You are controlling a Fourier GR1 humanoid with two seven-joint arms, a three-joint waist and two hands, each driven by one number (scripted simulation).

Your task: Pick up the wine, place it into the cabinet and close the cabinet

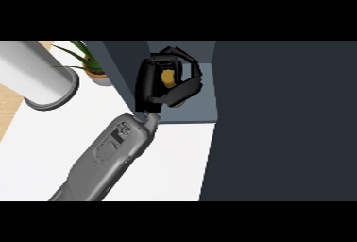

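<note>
A single grey forearm comes up from the lower left, and its black left hand (148, 81) is inside the open cabinet (200, 111). The fingers and thumb curl round a yellowish wine bottle (167, 78), of which only a small part shows between them. The hand holds the bottle just over the cabinet's grey-blue floor, close to its left wall. I cannot tell whether the bottle rests on that floor. A wide dark panel (282, 118), which looks like the cabinet's door, fills the right side. The right hand does not show.
A large pale grey cylinder (40, 75) stands at the upper left beside a small potted plant (90, 64). White counter top (171, 160) runs from the cabinet's front towards me, with a wooden strip (8, 101) at the far left.
</note>
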